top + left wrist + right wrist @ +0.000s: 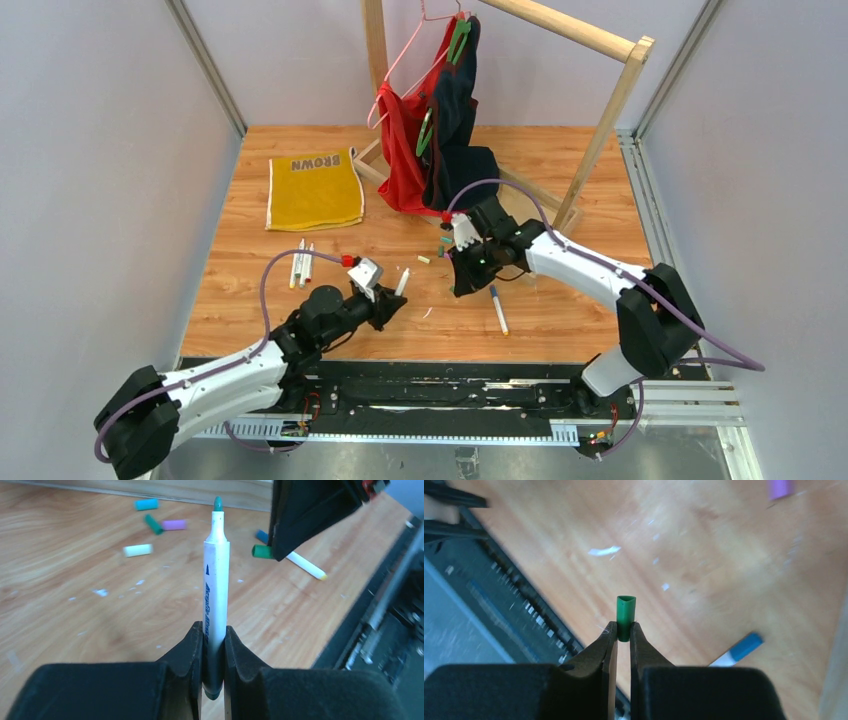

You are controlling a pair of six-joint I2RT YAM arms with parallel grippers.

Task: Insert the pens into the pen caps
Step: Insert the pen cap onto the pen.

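Wooden table (pixel 230 290) in the top view carries three pens (pixel 300 264) lying together at the left, a blue-ended pen (pixel 498 309) nearer the front, and loose caps (pixel 423 260) around the middle. From the left wrist, the left gripper (pixel 215 635) pinches a green-tipped pen (pixel 216 580) by its lower barrel, tip pointing away, near a green cap (pixel 260 551). From the right wrist, the right gripper (pixel 623 630) is clamped on that green cap, held above the table.

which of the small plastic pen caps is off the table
The bright green plastic cap, pinched in the right gripper. The teal cap, dark green cap, purple cap and pale yellow cap lie loose on the wooden table.
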